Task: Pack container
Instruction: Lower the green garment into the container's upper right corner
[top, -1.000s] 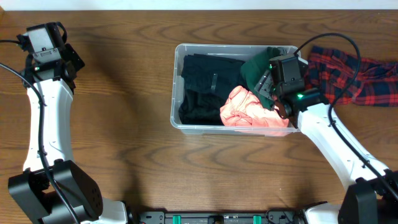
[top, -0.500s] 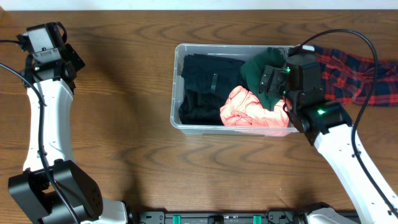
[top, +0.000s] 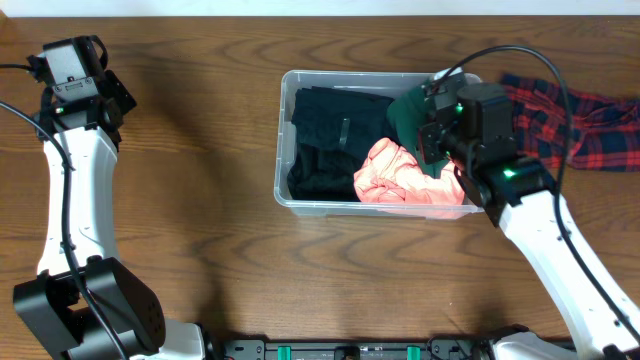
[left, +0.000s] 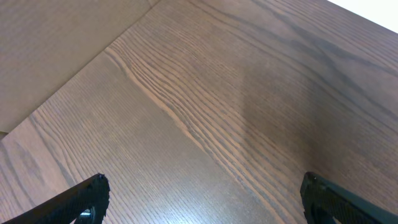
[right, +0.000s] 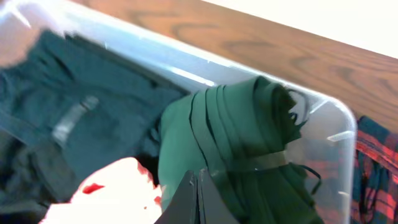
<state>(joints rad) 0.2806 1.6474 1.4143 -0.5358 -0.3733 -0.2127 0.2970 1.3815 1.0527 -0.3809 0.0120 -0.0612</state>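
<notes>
The clear container (top: 283, 140) sits in the middle of the table. It holds a black garment (top: 325, 140), a coral-pink garment (top: 400, 178) and a dark green garment (top: 408, 108). My right gripper (top: 432, 138) hovers over the container's right end. In the right wrist view this gripper (right: 196, 175) is shut with nothing between its fingers, just above the green garment (right: 236, 130) and beside the pink one (right: 115, 190). My left gripper (left: 205, 199) stands open over bare wood, far to the left (top: 108, 100).
A red and dark plaid cloth (top: 585, 125) lies crumpled on the table to the right of the container, partly under my right arm's cable. The container's far wall (right: 186, 65) runs close behind the green garment.
My right gripper's jaws have gone from open to shut, with nothing caught in them. The wrist shifted slightly over the container's right end. The left arm has not moved.
</notes>
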